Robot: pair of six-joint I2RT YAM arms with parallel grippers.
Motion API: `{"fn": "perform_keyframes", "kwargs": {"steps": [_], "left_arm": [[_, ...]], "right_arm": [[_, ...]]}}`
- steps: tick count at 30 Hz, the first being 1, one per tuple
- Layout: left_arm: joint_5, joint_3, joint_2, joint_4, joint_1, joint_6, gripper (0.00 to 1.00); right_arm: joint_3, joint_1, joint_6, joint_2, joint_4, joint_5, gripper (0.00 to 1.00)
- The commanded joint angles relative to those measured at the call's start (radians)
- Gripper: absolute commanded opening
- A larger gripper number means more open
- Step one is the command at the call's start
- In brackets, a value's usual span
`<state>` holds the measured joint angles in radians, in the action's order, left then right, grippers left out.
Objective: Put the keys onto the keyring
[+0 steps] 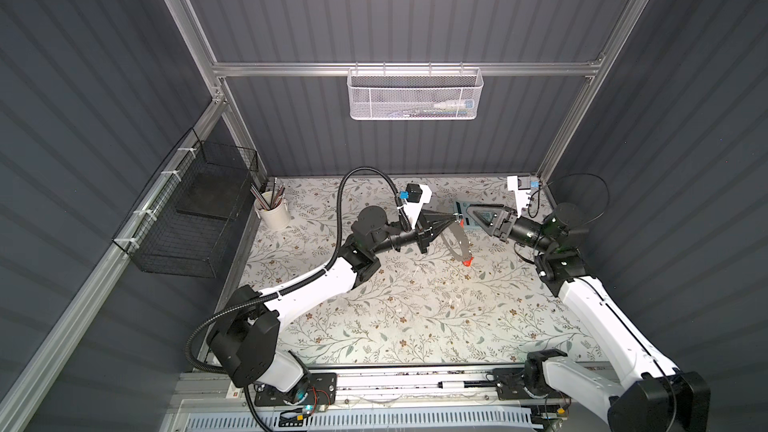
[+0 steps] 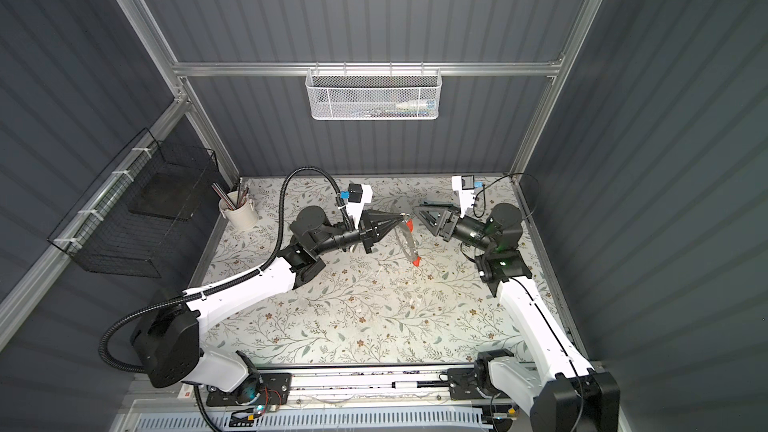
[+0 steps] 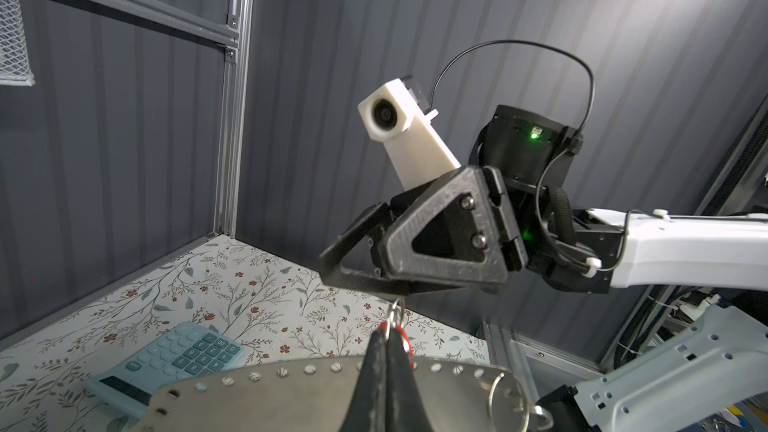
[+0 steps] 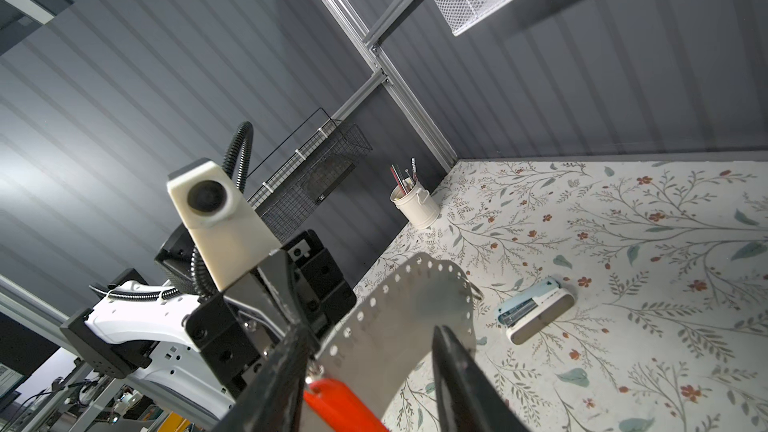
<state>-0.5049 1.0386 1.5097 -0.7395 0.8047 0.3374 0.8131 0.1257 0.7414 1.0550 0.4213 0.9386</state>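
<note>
The keyring (image 1: 461, 243) is a thin gray plate with holes along its rim, held up over the table. My left gripper (image 3: 386, 332) is shut on a small metal ring at its rim (image 3: 291, 401). One red-orange key (image 2: 409, 225) hangs by a small metal loop right at that grip. A second key (image 1: 468, 262) hangs from the plate's lower end. My right gripper (image 4: 374, 332) faces the left one, open. Its fingers (image 4: 291, 367) stand just short of the plate (image 4: 415, 309) and the near key (image 4: 336, 405).
A pale teal calculator (image 3: 183, 363) lies on the floral table below the grippers. A pale blue stapler (image 4: 536, 313) lies nearby. A white pen cup (image 1: 272, 211) stands back left, beside a black wire basket (image 1: 187, 218). A white mesh basket (image 1: 415, 93) hangs on the back rail.
</note>
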Motion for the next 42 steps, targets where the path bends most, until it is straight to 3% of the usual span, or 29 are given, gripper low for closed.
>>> {"fn": "perform_keyframes", "kwargs": {"steps": [1,4,12,17,34,42], "left_arm": [[0.048,-0.010,0.015,-0.135,0.009,0.045,0.00],[0.053,-0.016,0.037,-0.178,0.011,0.072,0.00],[0.053,-0.015,0.050,-0.188,0.012,0.077,0.00],[0.049,-0.013,0.056,-0.188,0.014,0.081,0.00],[0.047,-0.008,0.064,-0.187,0.013,0.083,0.00],[0.054,-0.002,0.057,-0.168,0.013,0.078,0.00]], "right_arm": [[0.019,-0.003,0.031,-0.016,0.036,-0.002,0.56],[0.000,-0.002,0.087,-0.012,0.101,0.013,0.57],[-0.043,0.000,0.141,-0.003,0.169,0.060,0.43],[-0.029,0.012,0.121,0.013,0.126,0.062,0.34],[-0.043,0.025,0.104,0.013,0.117,0.079,0.15],[-0.049,0.025,0.100,0.011,0.114,0.074,0.00]]}}
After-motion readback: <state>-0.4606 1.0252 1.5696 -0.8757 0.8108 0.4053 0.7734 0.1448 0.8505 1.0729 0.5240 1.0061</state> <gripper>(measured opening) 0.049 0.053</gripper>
